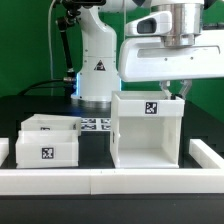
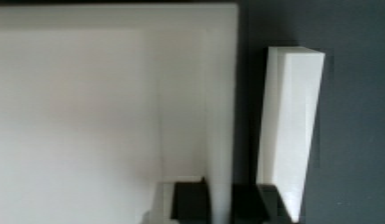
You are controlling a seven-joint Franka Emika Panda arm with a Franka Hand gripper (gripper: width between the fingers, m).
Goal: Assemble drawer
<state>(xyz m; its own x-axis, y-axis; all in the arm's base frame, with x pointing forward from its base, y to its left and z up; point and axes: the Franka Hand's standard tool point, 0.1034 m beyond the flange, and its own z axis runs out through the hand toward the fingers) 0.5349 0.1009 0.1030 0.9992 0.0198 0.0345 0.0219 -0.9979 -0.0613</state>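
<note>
The drawer's tall white shell (image 1: 147, 130) stands on the black table right of centre, open side and tag facing the front. Two shallow white trays (image 1: 45, 150) (image 1: 52, 126) lie at the exterior view's left, one behind the other. My gripper (image 1: 177, 93) is down at the shell's top right edge, near the front. In the wrist view the shell (image 2: 109, 100) fills most of the picture. Its thin side wall runs between my two dark fingers (image 2: 203, 203), which stand close together on it. My gripper (image 2: 244, 203) is shut on that wall.
Low white border rails run along the table's front (image 1: 110, 181) and the exterior view's right side (image 1: 207, 152); the right one also shows in the wrist view (image 2: 297, 115), a narrow dark gap from the shell. The marker board (image 1: 97, 124) lies behind the trays, in front of the robot's base (image 1: 96, 70).
</note>
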